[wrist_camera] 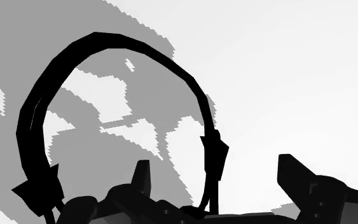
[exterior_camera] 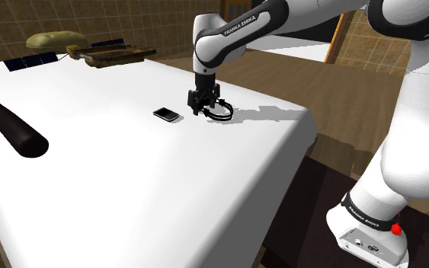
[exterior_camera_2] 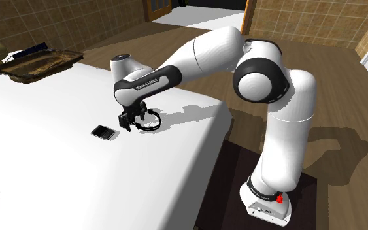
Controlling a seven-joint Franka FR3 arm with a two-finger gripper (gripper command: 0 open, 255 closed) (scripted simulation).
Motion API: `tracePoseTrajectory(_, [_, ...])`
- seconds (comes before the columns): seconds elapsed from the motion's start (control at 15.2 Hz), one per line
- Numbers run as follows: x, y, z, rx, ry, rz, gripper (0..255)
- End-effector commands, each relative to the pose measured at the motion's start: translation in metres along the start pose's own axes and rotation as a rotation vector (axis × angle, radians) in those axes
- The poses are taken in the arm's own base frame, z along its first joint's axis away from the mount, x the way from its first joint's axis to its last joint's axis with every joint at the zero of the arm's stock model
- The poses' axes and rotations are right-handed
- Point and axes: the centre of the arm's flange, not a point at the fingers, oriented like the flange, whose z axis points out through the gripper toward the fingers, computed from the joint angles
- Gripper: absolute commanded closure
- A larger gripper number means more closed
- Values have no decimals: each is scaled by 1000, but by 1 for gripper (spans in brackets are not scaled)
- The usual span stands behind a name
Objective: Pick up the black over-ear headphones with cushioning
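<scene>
Your gripper [wrist_camera: 214,163] stands wide, black headphones [wrist_camera: 107,39] lie just under it, one earcup side between its fingers [wrist_camera: 141,177], untouched.

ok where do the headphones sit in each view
Shoulder view: headphones near the middle, on the white table, at the hand.
Second exterior view: headphones left of centre, beside the hand.
Wrist view: headphones arching ahead of the fingers.
Shared landmark: the hand's black fingers, right at the headphones.

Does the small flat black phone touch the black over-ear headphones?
No, the phone lies apart from the headphones, with white tabletop between.
</scene>
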Motion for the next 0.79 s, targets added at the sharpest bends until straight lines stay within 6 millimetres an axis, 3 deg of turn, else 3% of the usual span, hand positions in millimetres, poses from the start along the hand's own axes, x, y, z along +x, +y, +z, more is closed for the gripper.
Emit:
tracePoseTrajectory(0.0, [1, 1, 5, 0, 1, 0, 0])
tracePoseTrajectory(0.07, [1, 1, 5, 0, 1, 0, 0])
tracePoseTrajectory(0.13, [1, 1, 4, 0, 1, 0, 255])
tracePoseTrajectory(0.73, [1, 1, 5, 0, 1, 0, 255])
